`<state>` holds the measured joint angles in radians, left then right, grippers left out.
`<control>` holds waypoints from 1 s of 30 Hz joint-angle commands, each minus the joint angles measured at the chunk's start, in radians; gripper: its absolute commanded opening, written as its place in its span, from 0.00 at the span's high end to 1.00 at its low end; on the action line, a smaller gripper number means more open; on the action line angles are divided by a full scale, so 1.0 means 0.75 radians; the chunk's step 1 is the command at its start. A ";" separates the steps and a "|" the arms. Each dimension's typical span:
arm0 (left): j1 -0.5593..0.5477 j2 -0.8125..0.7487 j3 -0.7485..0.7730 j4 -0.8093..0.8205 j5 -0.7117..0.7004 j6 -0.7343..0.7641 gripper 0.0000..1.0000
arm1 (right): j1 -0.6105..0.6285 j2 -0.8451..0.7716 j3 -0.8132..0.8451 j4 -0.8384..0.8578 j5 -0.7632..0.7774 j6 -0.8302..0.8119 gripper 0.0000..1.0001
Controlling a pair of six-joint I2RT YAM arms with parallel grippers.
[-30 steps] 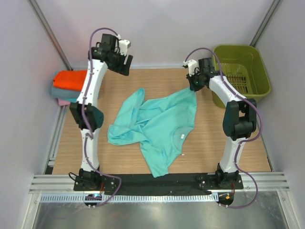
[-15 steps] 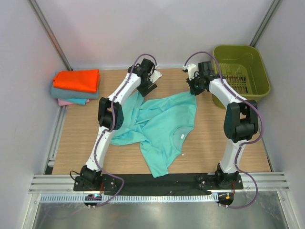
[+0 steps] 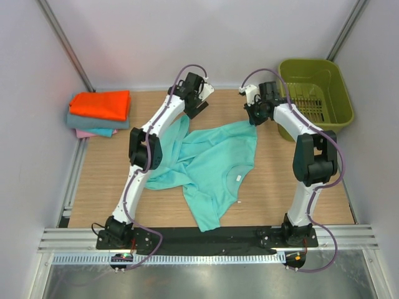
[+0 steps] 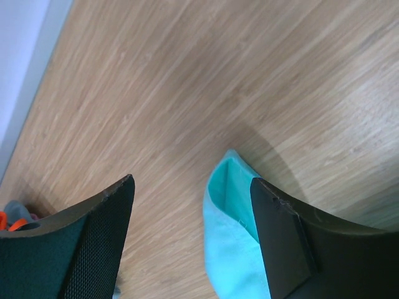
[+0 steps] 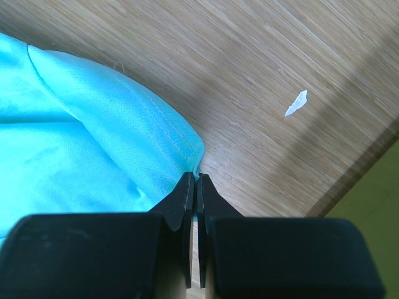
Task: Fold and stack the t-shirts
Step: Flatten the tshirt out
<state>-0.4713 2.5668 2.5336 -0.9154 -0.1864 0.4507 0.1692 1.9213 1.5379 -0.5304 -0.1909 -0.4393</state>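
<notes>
Change of state: within the last second the left arm has swung from the far-left side of the workspace, near the folded stack, across to the far centre of the table (image 3: 280,180). The left gripper (image 3: 198,101) now hangs over the far-left part of the mint-green t-shirt (image 3: 215,159). Its fingers stand wide apart and hold nothing. In the left wrist view a cloth corner (image 4: 232,205) lies on the wood below and between them, not yet touched. The right gripper (image 5: 193,180) has not moved: its fingers are closed on the far-right hem corner of the same shirt, close to the olive-green basket (image 3: 336,93). The shirt itself has hardly shifted. It lies crumpled and partly doubled over at the table centre, with the white neck label (image 3: 239,179) facing up. The orange shirt (image 3: 100,103), the grey-teal shirt (image 3: 93,121) and the pink shirt (image 3: 84,132) are stacked folded at the left edge, well apart from the arms. A small white scrap (image 5: 296,103) lies on the wood beside the right gripper. Assessment: the stack appears finished and the mint-green shirt is the item in hand. The left arm is judged to be lining up for a second corner grasp, so that both arms can spread the cloth flat before folding. No fold has been made yet.
</notes>
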 commanded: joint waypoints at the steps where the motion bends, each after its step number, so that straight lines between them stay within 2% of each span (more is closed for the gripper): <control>1: -0.008 0.006 0.064 0.124 0.029 -0.045 0.24 | 0.006 -0.095 -0.011 0.045 0.019 -0.012 0.99; 10: -0.016 0.046 0.019 0.040 0.050 -0.067 0.34 | 0.008 -0.087 -0.015 0.053 0.025 -0.014 0.99; 24: -0.008 0.093 0.005 0.006 0.038 -0.075 0.41 | 0.008 -0.073 -0.015 0.059 0.023 -0.007 0.99; 30: 0.007 0.114 0.011 -0.005 0.034 -0.077 0.49 | 0.008 -0.075 -0.020 0.059 0.023 -0.005 0.99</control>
<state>-0.4759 2.6472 2.5359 -0.9119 -0.1638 0.4000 0.1692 1.9171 1.5211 -0.5228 -0.1814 -0.4397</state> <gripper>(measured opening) 0.527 0.057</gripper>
